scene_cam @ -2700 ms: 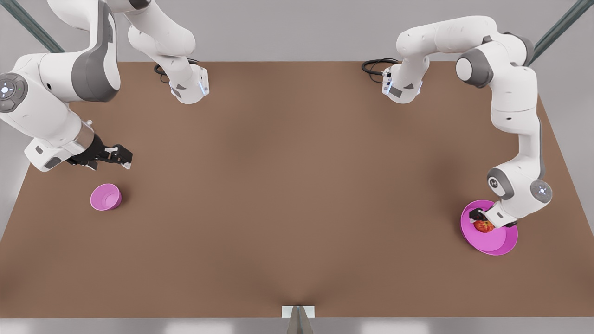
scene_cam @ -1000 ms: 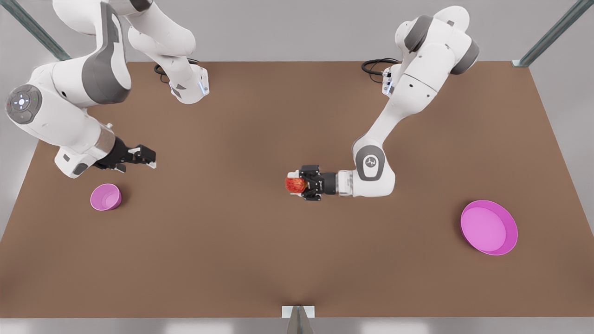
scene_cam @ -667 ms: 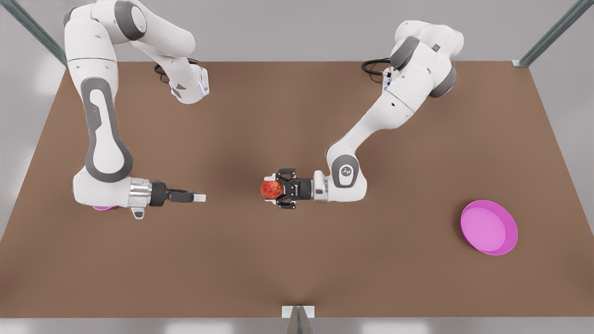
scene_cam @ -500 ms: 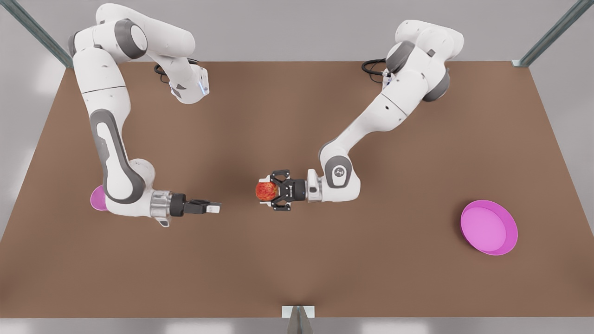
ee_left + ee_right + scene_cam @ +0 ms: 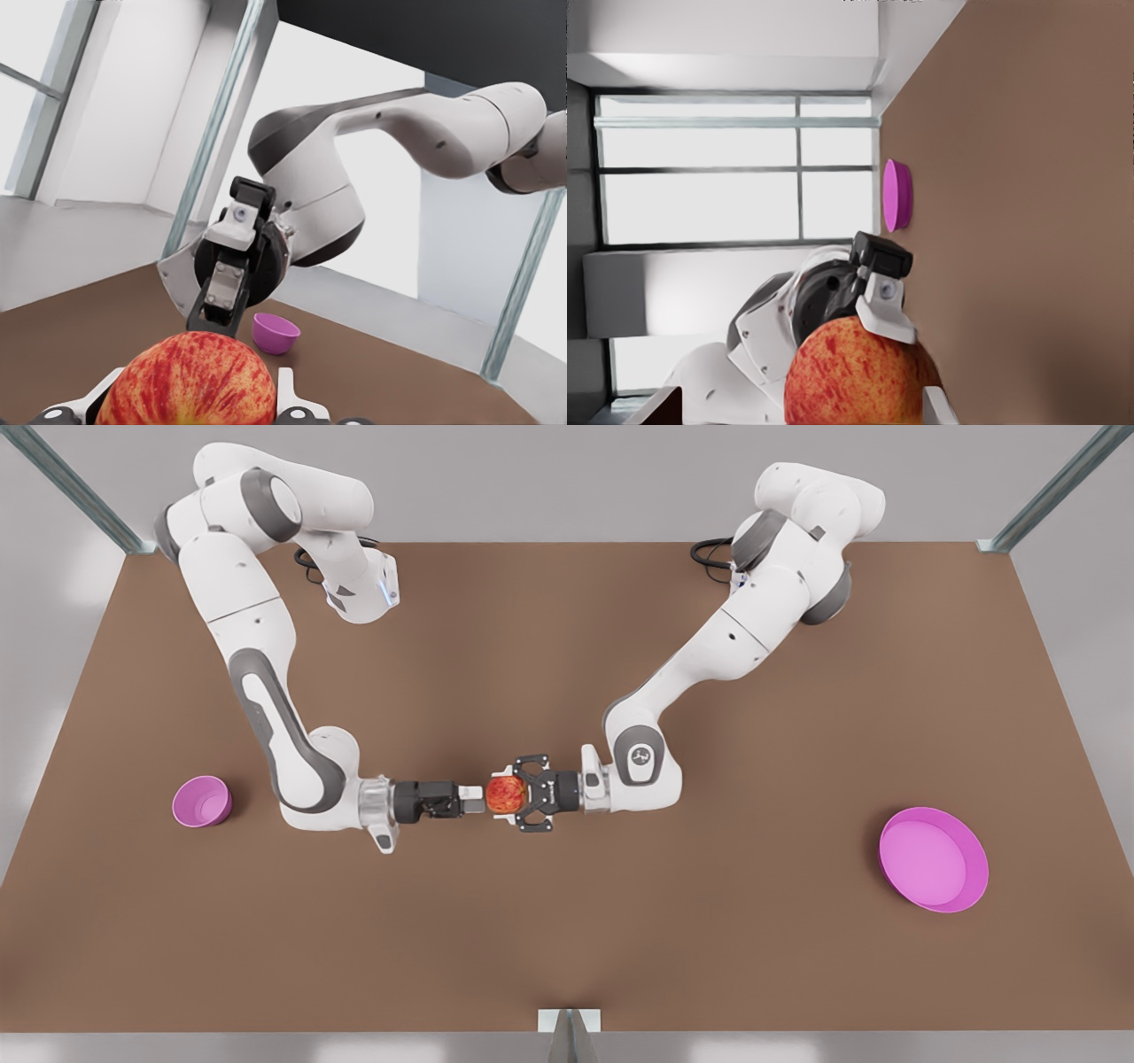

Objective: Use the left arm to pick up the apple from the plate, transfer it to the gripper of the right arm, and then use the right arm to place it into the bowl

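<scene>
The small round red apple with yellow-orange patches hangs in the air over the middle of the brown worktop, clamped in the left gripper, which reaches in level from the front view's right. Its jaws are closed against 2 opposite sides of the fruit. The right gripper comes in from the front view's left on the same line and meets the apple's free side. Whether it has closed on the apple, I cannot tell. In the left wrist view it faces the apple head-on, turned about a quarter turn from the left gripper's own jaws.

The step in hand is the handover. It looks best done this way:

1. Keep both wrists on 1 line, so that the right gripper takes the apple across its widest part, on the sides the left gripper leaves bare.
2. Close the right gripper fully before the left 1 lets go; a round, smooth fruit will likely roll out of a loose or off-centre pinch.
3. Open the left gripper wide and draw it straight back, without brushing the fruit.

The small deep magenta-pink bowl waits on the worktop at the front view's left, well apart from the handover. The wide shallow magenta-pink plate lies bare at the far right.
</scene>
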